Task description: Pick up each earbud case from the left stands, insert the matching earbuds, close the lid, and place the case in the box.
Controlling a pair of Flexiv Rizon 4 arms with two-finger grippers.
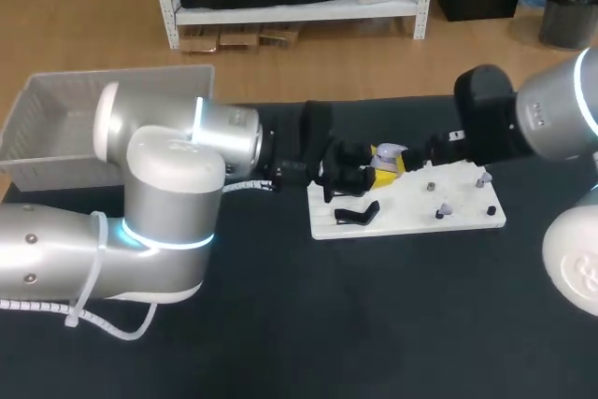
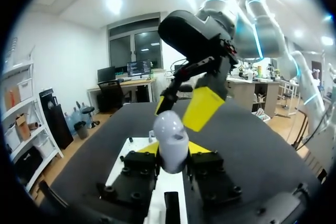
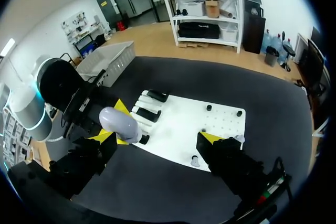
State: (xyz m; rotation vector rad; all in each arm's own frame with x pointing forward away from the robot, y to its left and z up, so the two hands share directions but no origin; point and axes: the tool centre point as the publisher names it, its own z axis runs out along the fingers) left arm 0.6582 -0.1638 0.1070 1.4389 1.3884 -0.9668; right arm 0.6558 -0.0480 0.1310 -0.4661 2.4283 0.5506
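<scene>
The lavender earbud case [image 2: 170,140] is off its stand, up above the near end of the white board [image 1: 402,220] on the dark worktop [image 1: 374,324]. It is clamped from both sides between the yellow tips of the left arm's [image 1: 168,184] jaws. Its long axis seems to run out along those fingers, rounded end pointing away from the left wrist and towards the right arm [image 1: 551,109]. The right arm's jaws face it from the other side, spread wide and holding nothing. The case sits off towards one of their tips, not centred in the gap. To my eye the right arm is the one free to bring the earbuds. The box [image 1: 56,109] is well apart, behind the left arm.
</scene>
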